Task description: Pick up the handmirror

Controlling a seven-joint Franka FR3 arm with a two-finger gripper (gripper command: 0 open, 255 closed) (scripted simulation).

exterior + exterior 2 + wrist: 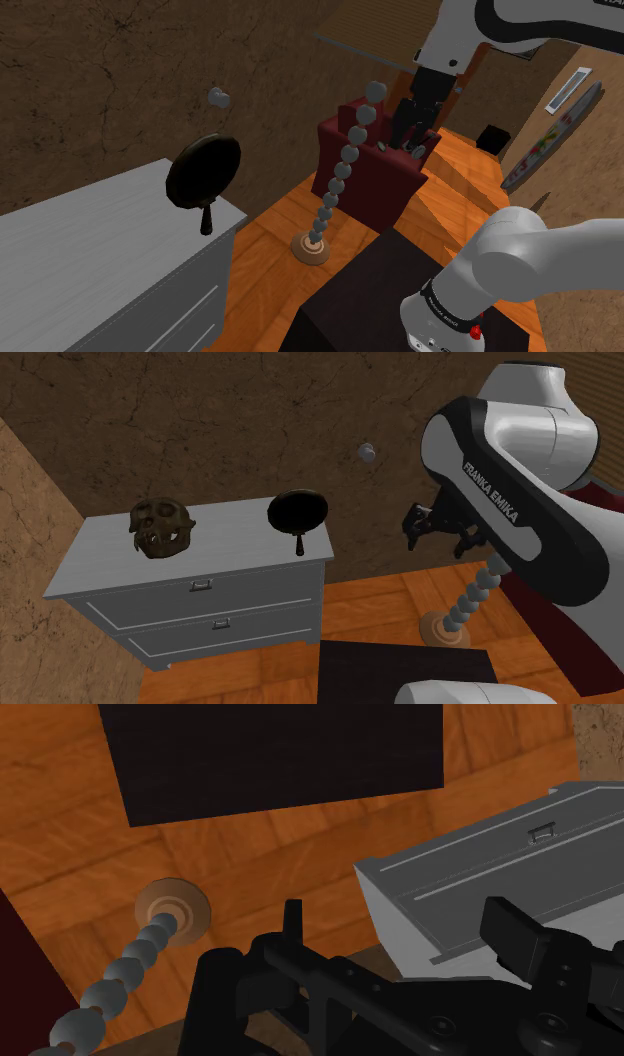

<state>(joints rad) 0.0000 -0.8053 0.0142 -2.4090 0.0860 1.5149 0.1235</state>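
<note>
The hand mirror [203,170], dark, with a round head and a short handle, rests on the top of a grey dresser [90,250], at the corner nearest the arm, its handle pointing to the dresser's edge. In the shoulder view it sits left of the middle; in the second exterior view [297,512] it is just above the centre.

The gripper [412,135] hangs well apart from the mirror, at the shoulder view's upper right, over a dark red armchair [365,180]. In the wrist view its fingers [292,919] stand wide apart with nothing between them but the dresser's corner [470,894] far beyond.

The floor [270,250] is orange wood and the wall [110,70] behind is rough brown, with a small grey knob [218,97] on it. A column of grey beads [345,160] rises from a round wooden base between the dresser and the armchair.

The second exterior view adds a brown skull [160,529] towards the dresser's far end. The wrist view shows the arm's dark box [270,754].
</note>
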